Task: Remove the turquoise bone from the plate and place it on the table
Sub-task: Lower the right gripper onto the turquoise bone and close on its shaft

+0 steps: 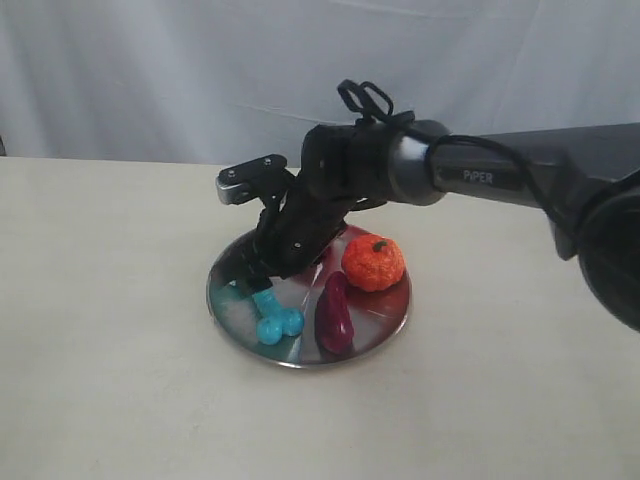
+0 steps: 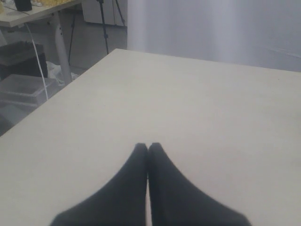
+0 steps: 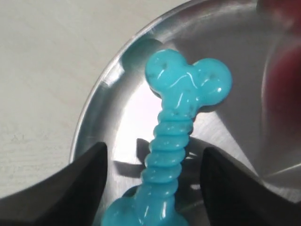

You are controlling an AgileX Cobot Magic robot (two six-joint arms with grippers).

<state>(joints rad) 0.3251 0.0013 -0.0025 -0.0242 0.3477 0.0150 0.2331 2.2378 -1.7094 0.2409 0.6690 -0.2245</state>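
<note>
The turquoise bone [image 3: 170,141] lies flat on the plate [image 3: 91,122], near its rim; nothing of the task is done yet; my right gripper [image 3: 154,157] is low over it, fingers spread, one on each side of the ribbed shaft, not touching the rubber; I judge that closing, lifting, carrying to the table [image 1: 110,400] and releasing all remain. An orange pumpkin toy [image 1: 373,262] and a dark red toy [image 1: 335,312] share the plate; my left gripper [image 2: 148,149] hangs over the table, fingers pressed together.
</note>
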